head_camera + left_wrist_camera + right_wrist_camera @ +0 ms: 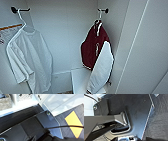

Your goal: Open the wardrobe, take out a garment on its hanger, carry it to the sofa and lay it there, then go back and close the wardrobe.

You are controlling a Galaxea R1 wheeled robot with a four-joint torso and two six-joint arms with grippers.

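The garment (93, 47), maroon with white sleeves and white trim, hung on the right inside the open wardrobe (67, 30) in the head view, its white sleeve draped down in front toward the near right. It hung from a thin white hanger (100, 15) whose hook sat over a black wall peg (104, 10) high on the right. On the left a plain white T-shirt (28, 60) hung on its own hanger from a second black peg (15, 10). A white door panel (142, 50) stood open at the right edge, just beside the garment, and a white box-like object (78, 80) sat low behind the garment's sleeve. In the left wrist view, the robot's dark plate lay over dark carpet (70, 130) with a yellow patch (73, 123) on it, and a white panel (62, 102) lay farther off; the left pincer was apart. In the right wrist view, the robot's dark plate and bar lay above dark carpet (159, 121); the right pincer was apart too.
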